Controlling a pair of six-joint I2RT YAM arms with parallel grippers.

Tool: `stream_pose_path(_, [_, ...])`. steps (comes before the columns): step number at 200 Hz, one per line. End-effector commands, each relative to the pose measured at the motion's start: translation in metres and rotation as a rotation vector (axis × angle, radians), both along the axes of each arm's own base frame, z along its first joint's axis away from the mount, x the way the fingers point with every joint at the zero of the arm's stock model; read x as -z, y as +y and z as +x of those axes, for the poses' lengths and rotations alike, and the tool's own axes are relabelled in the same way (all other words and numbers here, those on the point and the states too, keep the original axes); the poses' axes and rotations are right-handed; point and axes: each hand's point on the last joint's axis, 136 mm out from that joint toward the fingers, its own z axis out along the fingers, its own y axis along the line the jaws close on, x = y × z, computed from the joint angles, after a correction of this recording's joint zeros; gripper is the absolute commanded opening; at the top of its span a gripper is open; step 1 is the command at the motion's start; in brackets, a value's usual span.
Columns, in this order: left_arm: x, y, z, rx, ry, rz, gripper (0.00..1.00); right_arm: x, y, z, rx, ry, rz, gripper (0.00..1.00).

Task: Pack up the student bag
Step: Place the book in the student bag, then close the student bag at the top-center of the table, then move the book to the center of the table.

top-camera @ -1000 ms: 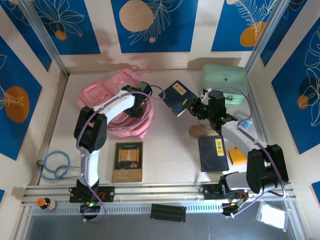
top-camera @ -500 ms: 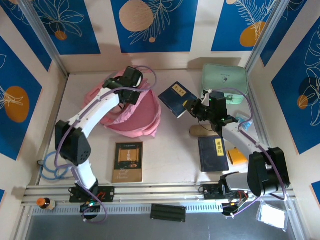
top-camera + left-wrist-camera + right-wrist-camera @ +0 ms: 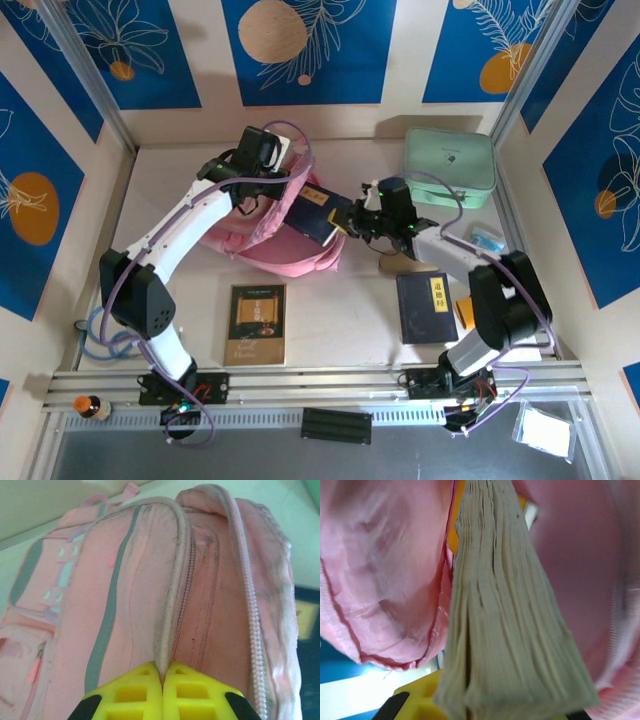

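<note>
Coil: blue cable coil [image 3: 110, 330] at the far left, well apart from the work; I leave it alone.
Left claw: left claw [image 3: 161, 671] is fully closed, its yellow tips pinching the bag's zip edge and lifting it so the mouth gapes.
Bag: pink bag [image 3: 285, 255] lies left of centre toward the back of the table, under the left arm, with its mouth turned right toward the incoming book.
Brown book: brown book [image 3: 257, 322] lies flat in front of the bag, not touching it.
Held book: held book [image 3: 315, 213] has its leading end at the bag's mouth. In the right wrist view its page block sits with pink lining on both sides.
Right claw: right claw [image 3: 352, 220] is clamped tight on the held book's trailing end.
Feeding in: I judge the book only partly inside. I would hold the lip high and taut, push along the book's length so no corner catches zip or lining, and release only once it sits deep.
Navy book: navy book [image 3: 427, 307] lies flat on the right, near the right arm.
Case: mint case [image 3: 448, 167] is at the back right, apart from the bag.
Count: one coil, one bag, three books (one held, two flat), one case, two claws.
</note>
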Motion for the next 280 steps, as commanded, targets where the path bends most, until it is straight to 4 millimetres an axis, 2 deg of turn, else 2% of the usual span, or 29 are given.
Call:
stream_pose_path(1, [-0.062, -0.027, 0.002, 0.085, -0.155, -0.194, 0.00, -0.025, 0.035, 0.014, -0.079, -0.037, 0.078, 0.07])
stream_pose_path(24, [-0.062, -0.024, 0.001, 0.073, -0.160, -0.189, 0.00, -0.011, 0.060, 0.033, -0.085, -0.006, 0.073, 0.07])
stream_pose_path(48, [-0.064, -0.023, -0.001, 0.068, -0.161, -0.195, 0.00, 0.013, 0.071, 0.058, -0.034, 0.024, 0.035, 0.07])
stream_pose_path(67, [-0.067, -0.020, -0.002, 0.058, -0.175, -0.199, 0.00, 0.023, 0.081, 0.074, -0.029, 0.030, 0.039, 0.07])
stream_pose_path(107, [-0.069, -0.015, 0.000, 0.026, -0.177, -0.232, 0.00, 0.039, 0.111, 0.094, -0.013, 0.025, 0.040, 0.07])
stream_pose_path(124, [-0.068, -0.017, 0.003, 0.020, -0.172, -0.277, 0.00, 0.054, 0.127, 0.100, -0.028, 0.067, 0.035, 0.08])
stream_pose_path(138, [-0.066, -0.016, 0.004, 0.012, -0.165, -0.290, 0.00, 0.063, 0.130, 0.105, -0.016, 0.108, 0.046, 0.12])
stream_pose_path(152, [-0.063, -0.013, 0.006, -0.003, -0.160, -0.291, 0.00, 0.066, 0.127, 0.107, -0.002, 0.124, 0.053, 0.23])
stream_pose_path(179, [-0.054, -0.003, 0.009, -0.039, -0.151, -0.292, 0.00, 0.058, 0.112, 0.100, -0.004, 0.126, 0.037, 0.49])
stream_pose_path(205, [-0.042, 0.006, 0.011, -0.072, -0.139, -0.267, 0.00, 0.045, 0.086, 0.086, 0.004, 0.124, 0.051, 0.64])
stream_pose_path(256, [0.008, 0.034, 0.017, -0.175, -0.060, -0.191, 0.00, 0.028, 0.029, 0.044, 0.045, 0.122, 0.028, 0.67])
stream_pose_path(280, [0.036, 0.054, 0.018, -0.274, -0.001, -0.154, 0.00, 0.029, -0.002, 0.030, 0.117, 0.101, -0.071, 0.68])
